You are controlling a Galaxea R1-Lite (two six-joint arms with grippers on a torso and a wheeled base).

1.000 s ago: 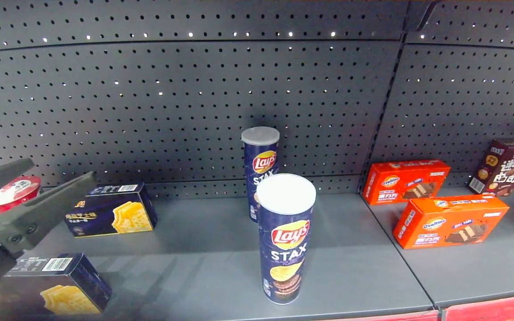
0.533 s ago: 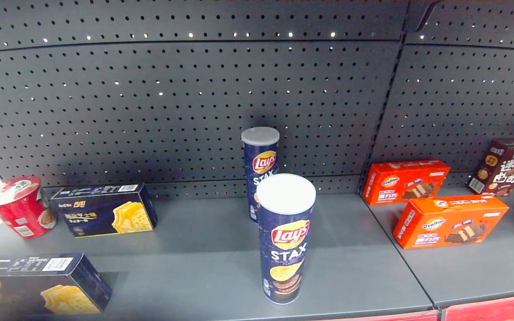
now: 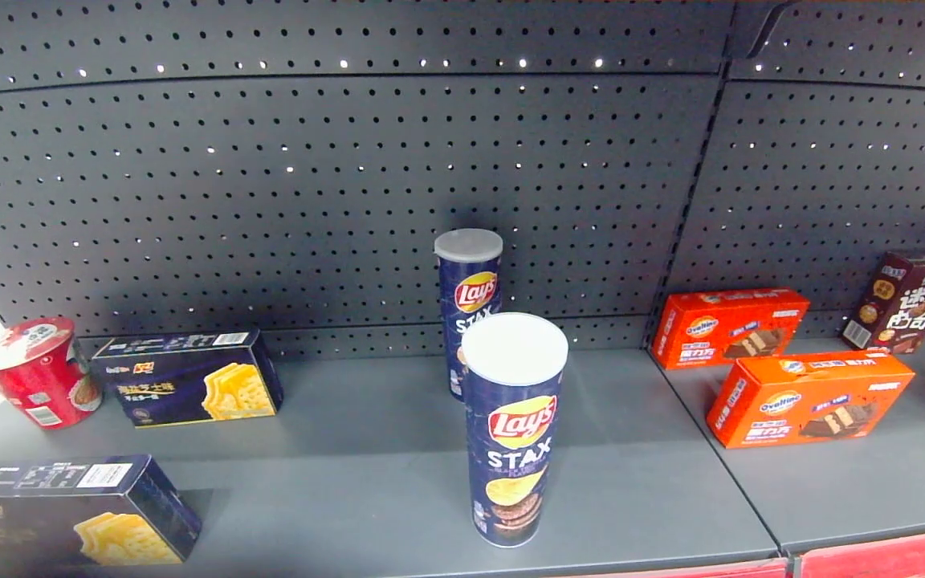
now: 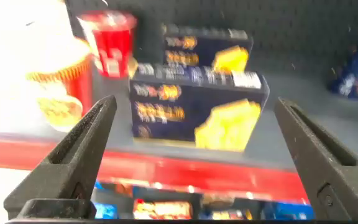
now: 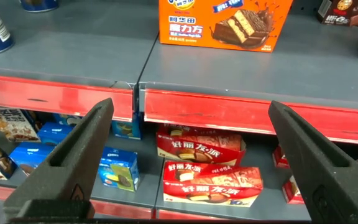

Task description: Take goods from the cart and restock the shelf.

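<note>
The grey shelf (image 3: 366, 466) holds two dark blue cracker boxes (image 3: 73, 510) (image 3: 189, 377), a red cup (image 3: 37, 373), two tall blue chip cans (image 3: 515, 425) (image 3: 469, 305) and two orange boxes (image 3: 812, 397) (image 3: 727, 325). My left gripper (image 4: 194, 102) is open and empty, hanging in front of the shelf edge and facing the nearer cracker box (image 4: 166, 109). My right gripper (image 5: 191, 104) is open too, with nothing in it. It sits before the red shelf lip (image 5: 229, 112), below an orange box (image 5: 222, 22).
A brown box (image 3: 908, 301) stands at the far right against the perforated back panel (image 3: 310, 201). Free shelf room lies on both sides of the chip cans. Lower shelves hold red and blue packs (image 5: 207, 180). A blurred pale cup (image 4: 58, 87) stands beside the red cup (image 4: 110, 40).
One second ago my left gripper stood open over the shelf's left end in the head view. It has since pulled back out of that view, uncovering the red cup and cracker box.
</note>
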